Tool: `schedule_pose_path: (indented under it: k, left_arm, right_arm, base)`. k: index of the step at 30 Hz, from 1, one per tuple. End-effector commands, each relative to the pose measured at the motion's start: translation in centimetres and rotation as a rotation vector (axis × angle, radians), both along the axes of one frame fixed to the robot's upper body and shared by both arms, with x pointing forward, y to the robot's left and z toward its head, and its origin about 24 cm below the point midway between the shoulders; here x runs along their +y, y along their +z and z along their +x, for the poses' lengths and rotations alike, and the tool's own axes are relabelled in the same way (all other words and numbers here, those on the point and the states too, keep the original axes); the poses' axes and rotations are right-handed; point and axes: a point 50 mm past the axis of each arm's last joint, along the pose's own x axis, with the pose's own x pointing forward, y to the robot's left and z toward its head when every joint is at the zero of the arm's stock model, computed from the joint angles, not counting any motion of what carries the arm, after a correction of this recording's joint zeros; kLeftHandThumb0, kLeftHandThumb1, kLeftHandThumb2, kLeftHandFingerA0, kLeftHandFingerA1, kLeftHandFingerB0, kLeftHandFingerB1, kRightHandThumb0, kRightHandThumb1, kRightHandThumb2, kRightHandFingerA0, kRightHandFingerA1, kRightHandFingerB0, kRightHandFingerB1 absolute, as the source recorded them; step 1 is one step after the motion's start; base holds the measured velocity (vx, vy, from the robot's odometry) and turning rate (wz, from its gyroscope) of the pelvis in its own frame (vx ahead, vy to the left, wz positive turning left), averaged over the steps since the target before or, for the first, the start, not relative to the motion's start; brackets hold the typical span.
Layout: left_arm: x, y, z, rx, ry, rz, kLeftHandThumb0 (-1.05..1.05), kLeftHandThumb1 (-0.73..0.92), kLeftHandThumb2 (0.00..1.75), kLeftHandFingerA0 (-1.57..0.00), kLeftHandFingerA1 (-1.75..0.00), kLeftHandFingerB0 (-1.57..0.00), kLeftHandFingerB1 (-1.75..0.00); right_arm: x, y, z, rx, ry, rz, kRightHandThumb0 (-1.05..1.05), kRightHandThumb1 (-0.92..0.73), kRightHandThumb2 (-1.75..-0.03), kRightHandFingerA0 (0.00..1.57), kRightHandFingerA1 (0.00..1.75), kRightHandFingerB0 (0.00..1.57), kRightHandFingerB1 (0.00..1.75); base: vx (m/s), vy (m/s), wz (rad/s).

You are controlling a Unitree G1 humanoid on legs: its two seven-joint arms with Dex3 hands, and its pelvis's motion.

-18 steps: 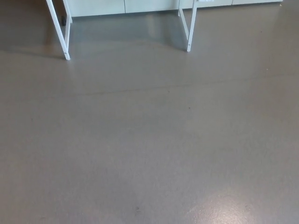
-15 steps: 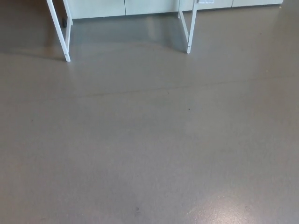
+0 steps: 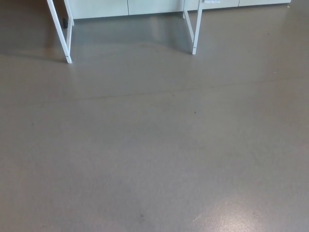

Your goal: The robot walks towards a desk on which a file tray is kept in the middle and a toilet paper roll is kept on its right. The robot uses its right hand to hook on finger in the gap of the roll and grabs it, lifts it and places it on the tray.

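Note:
Only the white legs of a desk show in the head view, a left leg frame [image 3: 62,34] and a right leg frame [image 3: 195,29] at the top of the picture. The desk top, the file tray and the toilet paper roll are out of the picture. Neither of my hands shows.
Grey glossy floor [image 3: 154,145] fills nearly the whole view, with a thin seam line [image 3: 183,89] running across it. Pale cabinet fronts [image 3: 145,7] stand behind the desk legs along the top edge. A bright light reflection [image 3: 241,217] lies at the bottom right.
The whole picture has shifted very slightly, so the camera has moved a little. Nothing else differs.

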Motion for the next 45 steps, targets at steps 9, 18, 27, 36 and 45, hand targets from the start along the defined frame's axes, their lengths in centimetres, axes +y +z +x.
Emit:
schedule_pose_path:
  k: [9, 18, 27, 36, 45]
  left_arm:
    - [0.0, 0.1, 0.0, 0.027, -0.012, 0.0, -0.65, 0.79, 0.71, -0.04, -0.39, -0.09, -0.32]
    - [0.1, 0.6, 1.0, 0.006, -0.018, 0.005, -0.65, 0.79, 0.71, -0.04, -0.39, -0.09, -0.32]
    - [-0.1, 0.4, 1.2, 0.007, -0.022, -0.004, -0.65, 0.79, 0.71, -0.04, -0.39, -0.09, -0.32]
    - [-0.1, 0.2, 1.6, 0.026, -0.049, -0.007, -0.65, 0.79, 0.71, -0.04, -0.39, -0.09, -0.32]
    - [-0.3, 0.0, 2.0, 0.03, -0.061, -0.012, -0.65, 0.79, 0.71, -0.04, -0.39, -0.09, -0.32]
  right_arm:
    - [-1.0, 0.8, -1.2, 0.001, -0.032, -0.008, -0.35, -0.45, -0.98, 0.0, 0.53, 0.0, 0.5]
    - [-0.9, 0.9, -0.7, -0.021, -0.037, -0.003, -0.35, -0.45, -0.98, 0.0, 0.53, 0.0, 0.5]
    - [-1.0, 1.2, -1.0, -0.024, -0.041, -0.011, -0.35, -0.45, -0.98, 0.0, 0.53, 0.0, 0.5]
    - [-0.8, 1.1, -2.9, -0.012, -0.068, -0.013, -0.35, -0.45, -0.98, 0.0, 0.53, 0.0, 0.5]
    - [-0.8, 1.3, -3.6, -0.013, -0.081, -0.017, -0.35, -0.45, -0.98, 0.0, 0.53, 0.0, 0.5]
  base:
    - [0.04, -0.002, 0.0]
    - [-0.02, 0.003, 0.02]
    - [0.22, 0.271, -0.03]
    - [0.25, -0.055, 0.1]
    - [0.31, -0.141, 0.17]
